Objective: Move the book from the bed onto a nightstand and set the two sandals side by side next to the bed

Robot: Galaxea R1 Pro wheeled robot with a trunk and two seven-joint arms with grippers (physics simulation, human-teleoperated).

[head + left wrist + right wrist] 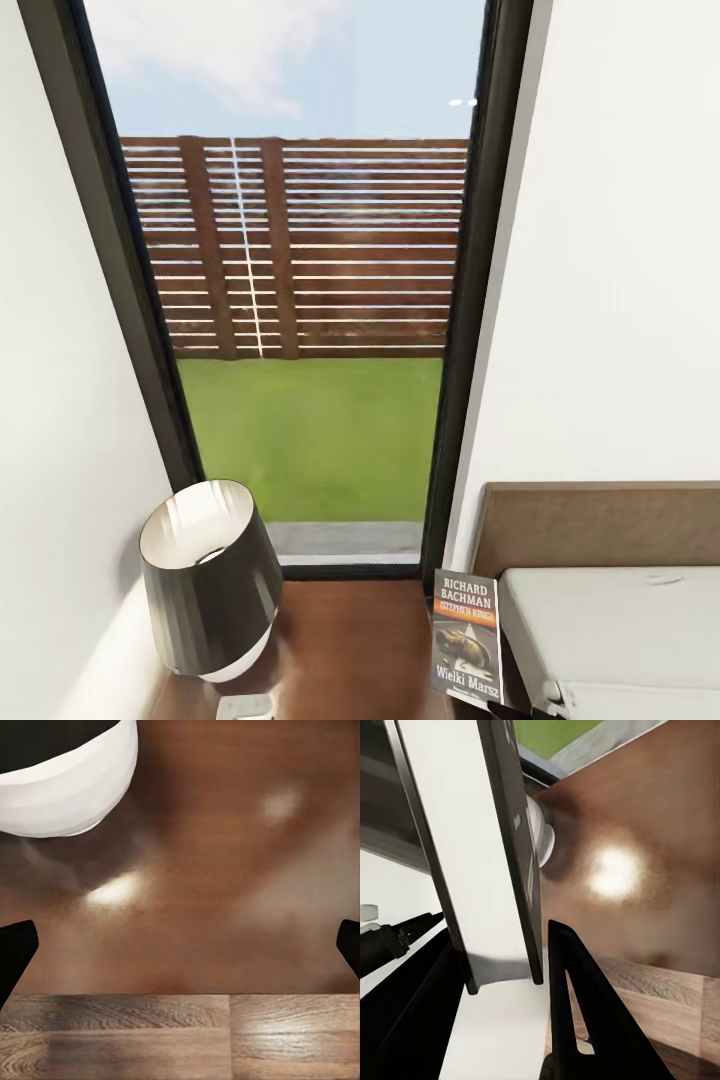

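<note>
The book (467,640), dark-covered with "RICHARD BACHMAN" lettering and an orange band, stands upright over the right edge of the glossy reddish-brown nightstand (350,650), beside the bed (620,620). My right gripper (502,1005) is shut on the book (472,870), seen edge-on between the black fingers (585,1020). My left gripper (180,945) hangs open above the nightstand top (195,870), its fingertips (15,945) wide apart with nothing between them. The blue sandals are out of view.
A dark lamp (210,575) with a white base (67,780) stands on the nightstand's left side. Behind it is the tall dark-framed window (310,300), with white walls on both sides. The brown headboard (600,520) stands at the right. Wood-plank floor (180,1035) lies in front.
</note>
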